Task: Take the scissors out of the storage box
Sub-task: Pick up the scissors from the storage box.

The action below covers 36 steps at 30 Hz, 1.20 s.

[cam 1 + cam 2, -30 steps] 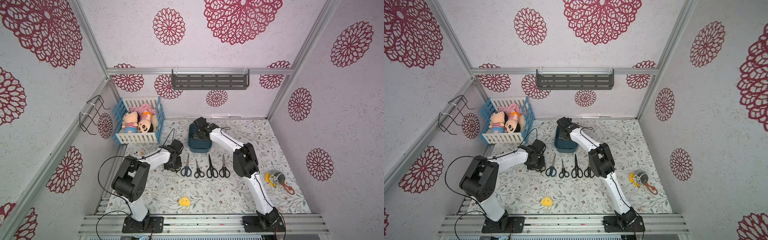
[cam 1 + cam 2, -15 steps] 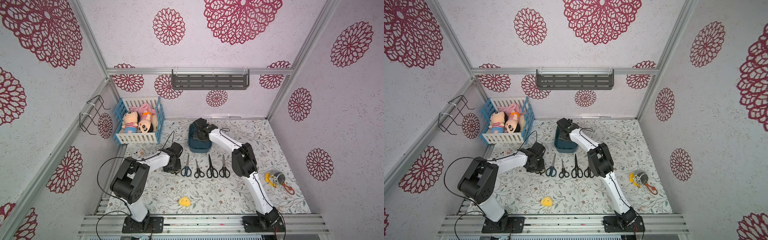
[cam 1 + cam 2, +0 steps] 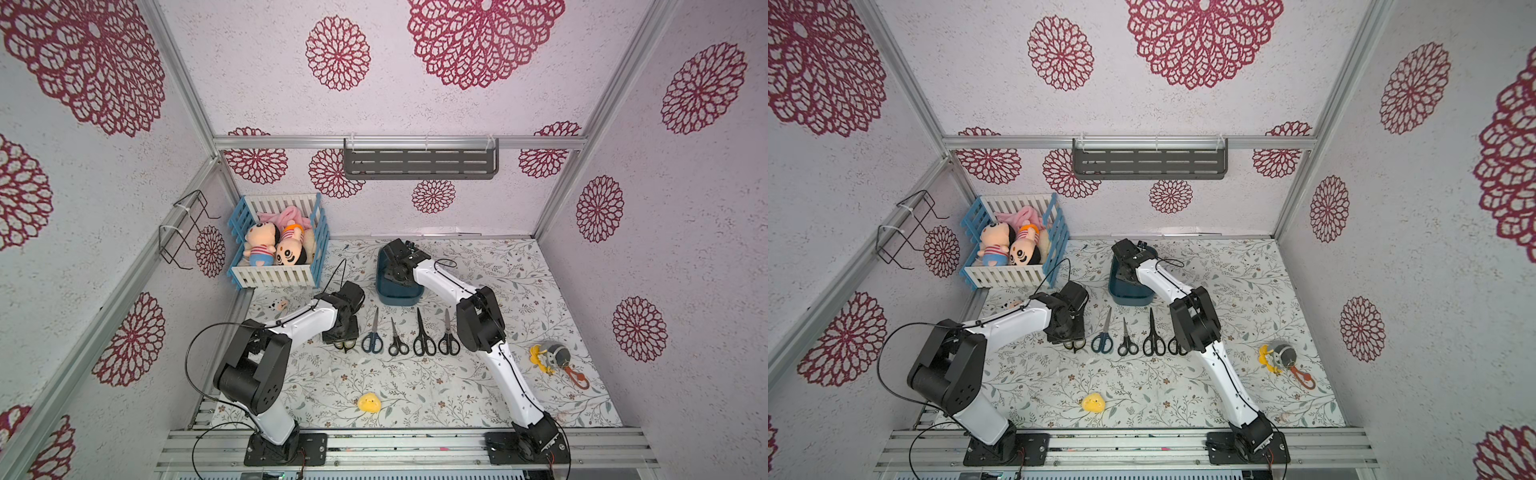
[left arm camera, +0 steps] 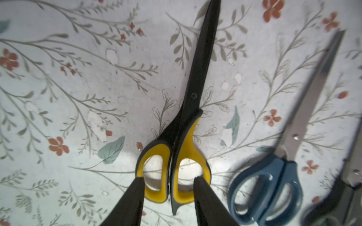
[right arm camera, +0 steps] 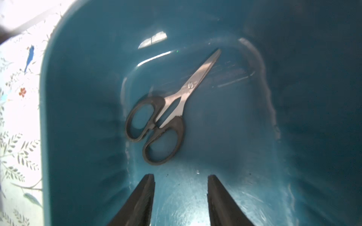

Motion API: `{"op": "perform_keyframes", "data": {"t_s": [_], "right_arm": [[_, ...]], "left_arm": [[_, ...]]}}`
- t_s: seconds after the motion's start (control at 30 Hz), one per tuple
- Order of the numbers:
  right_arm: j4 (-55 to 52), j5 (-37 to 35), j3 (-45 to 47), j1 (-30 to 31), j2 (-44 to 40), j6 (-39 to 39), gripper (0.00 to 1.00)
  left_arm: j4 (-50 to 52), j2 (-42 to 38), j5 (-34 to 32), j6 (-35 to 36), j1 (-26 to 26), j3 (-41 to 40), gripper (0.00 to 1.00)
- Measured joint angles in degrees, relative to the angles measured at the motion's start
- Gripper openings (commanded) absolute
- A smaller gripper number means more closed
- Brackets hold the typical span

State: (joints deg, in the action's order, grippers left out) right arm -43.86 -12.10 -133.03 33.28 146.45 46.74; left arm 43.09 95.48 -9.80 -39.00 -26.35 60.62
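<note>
Since five pairs of scissors lie on the table [image 3: 415, 395] already, the task is judged nearly complete, with one pair yet to be removed.

At the left end of the row, the left pincer [image 4: 168, 181] is held low over the yellow-and-black scissors [image 4: 193, 94]. Its jaws are parted and released; the fingers [image 4: 129, 203] flank the handle loops, and the pair rests flat on the table, blades pointing away from the pincer. Whether the fingertips touch the loops cannot be determined.

To the right, four further pairs are laid side by side, roughly parallel, with handles toward the robot: the dark blue scissors [image 3: 372, 332], the small black scissors [image 3: 397, 343], the long black scissors [image 3: 422, 336] and a fourth black pair [image 3: 448, 336].

Beyond the row, the storage box [image 3: 399, 297] is entered by the right pincer [image 5: 181, 178]. Its jaws are apart and nothing is held. The last black-handled scissors [image 5: 162, 121] lie flat on the box floor, just ahead of the fingertips and not touching them. The handle loops are turned toward the pincer and the blade tip away. The long axis runs askew to the pincer's line of approach, so a wrist rotation is judged necessary before closing. The right arm is the nearer arm; the left arm is well apart from the box.
</note>
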Motion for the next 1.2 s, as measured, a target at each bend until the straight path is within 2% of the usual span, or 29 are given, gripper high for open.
{"op": "perform_keyframes", "data": {"t_s": [0.23, 0.53, 0.77, 1.2], "right_arm": [[-0.2, -1.2, -3.4, -0.2, 2.6, 1.9, 0.46], [-1.0, -3.1, -5.6, -0.3, 5.0, 2.2, 0.43], [-2.3, -3.8, -6.0, -0.5, 5.4, 2.4, 0.34], [-4.7, -6.2, -5.0, -1.3, 4.9, 1.8, 0.22]], "left_arm": [[2.3, -3.1, -0.9, 0.2, 0.0, 4.2, 0.43], [3.6, -3.7, -1.3, 0.7, 0.9, 4.5, 0.43], [3.7, -3.7, -1.2, 1.3, 1.6, 4.5, 0.42], [4.0, -3.6, -1.2, 2.6, 3.0, 5.2, 0.42]]}}
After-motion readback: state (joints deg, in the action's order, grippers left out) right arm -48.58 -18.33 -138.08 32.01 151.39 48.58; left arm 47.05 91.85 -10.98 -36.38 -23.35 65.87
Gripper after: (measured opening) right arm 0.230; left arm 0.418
